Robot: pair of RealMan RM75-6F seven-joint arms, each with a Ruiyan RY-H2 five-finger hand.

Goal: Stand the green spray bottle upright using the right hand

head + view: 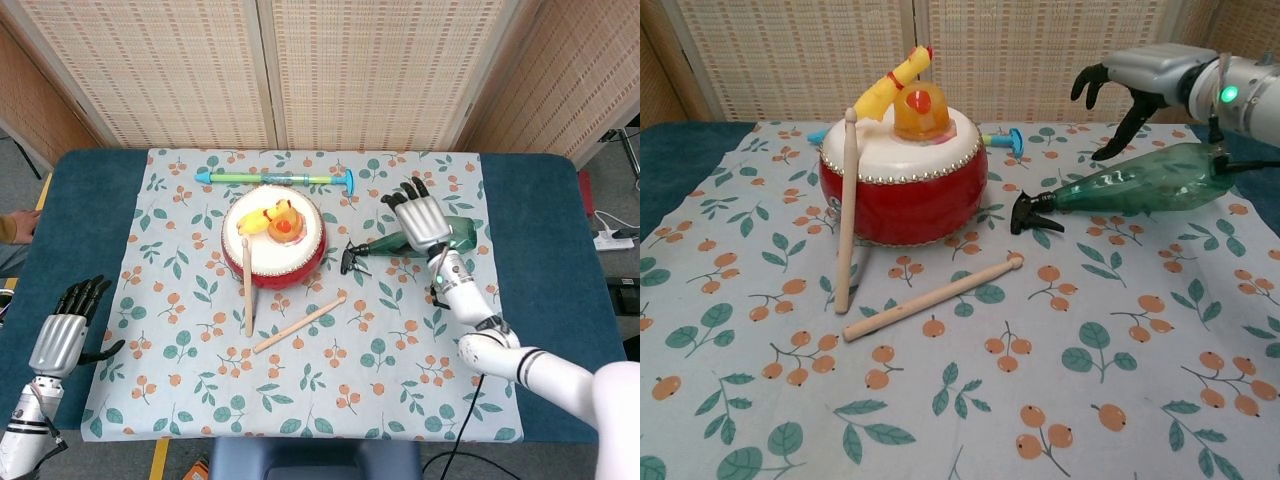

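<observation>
The green spray bottle lies on its side on the floral cloth, black nozzle pointing toward the drum, and the head view shows the green spray bottle partly behind my arm. My right hand hovers above the bottle's middle, fingers spread and curved downward, holding nothing; the head view places my right hand over the bottle's body. My left hand rests open off the cloth at the table's left edge.
A red and white drum with a yellow toy on top stands left of the nozzle. Two wooden drumsticks lie by it, one leaning on the drum. A green and blue stick lies at the cloth's far side.
</observation>
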